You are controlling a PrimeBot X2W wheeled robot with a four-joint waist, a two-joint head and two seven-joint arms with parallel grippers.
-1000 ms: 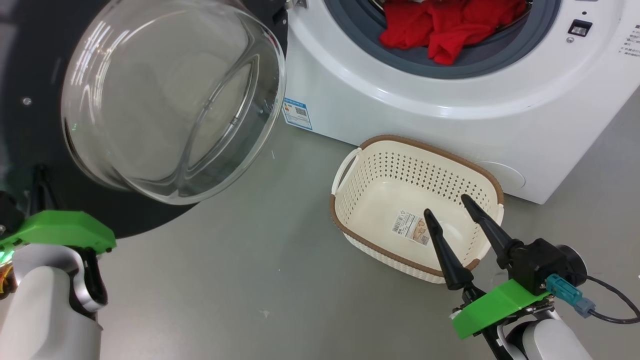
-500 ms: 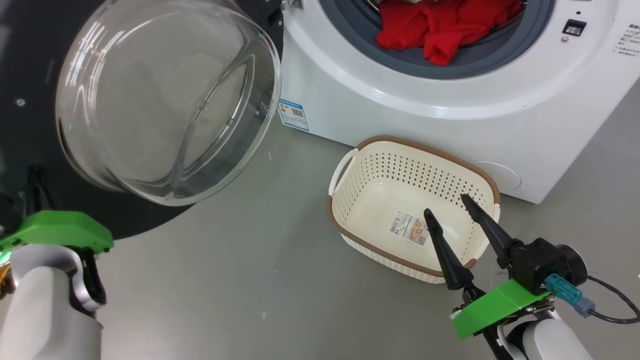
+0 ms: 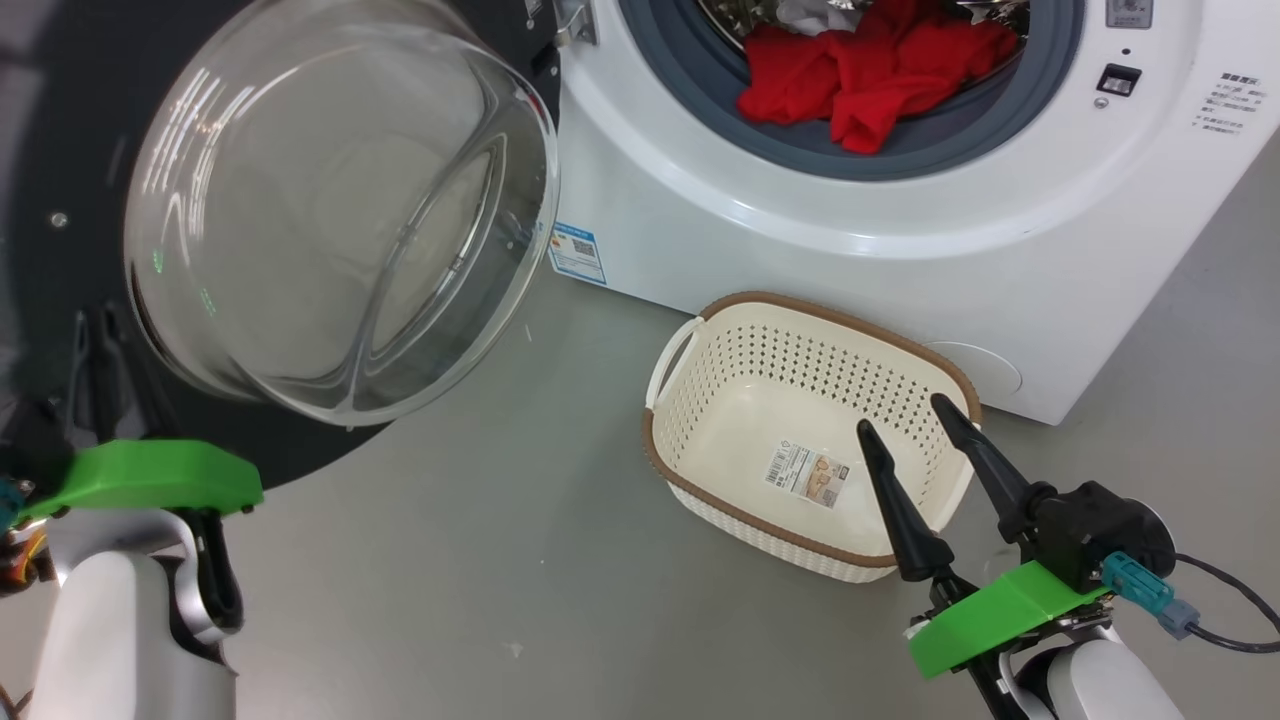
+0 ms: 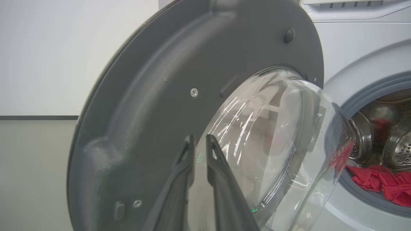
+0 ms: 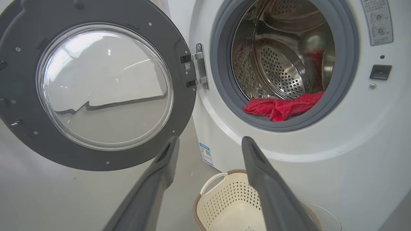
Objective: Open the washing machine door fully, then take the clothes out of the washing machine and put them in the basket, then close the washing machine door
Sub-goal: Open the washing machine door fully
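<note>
The left arm (image 3: 110, 620) carries its jaws pressed nearly together; the right arm (image 3: 1085, 685) carries its jaws spread wide.

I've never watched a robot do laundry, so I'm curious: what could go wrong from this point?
The glass bowl of the washing machine door bulges out beside the shut left gripper; a careless arm move might swing it partly closed.
The clothes drape over the grey gasket; they might snag or slip when pulled.
The basket is small; clothes could land on the floor.

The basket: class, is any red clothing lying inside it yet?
No, the basket is bare apart from a label sticker, and the red clothes lie in the washing machine.
</note>
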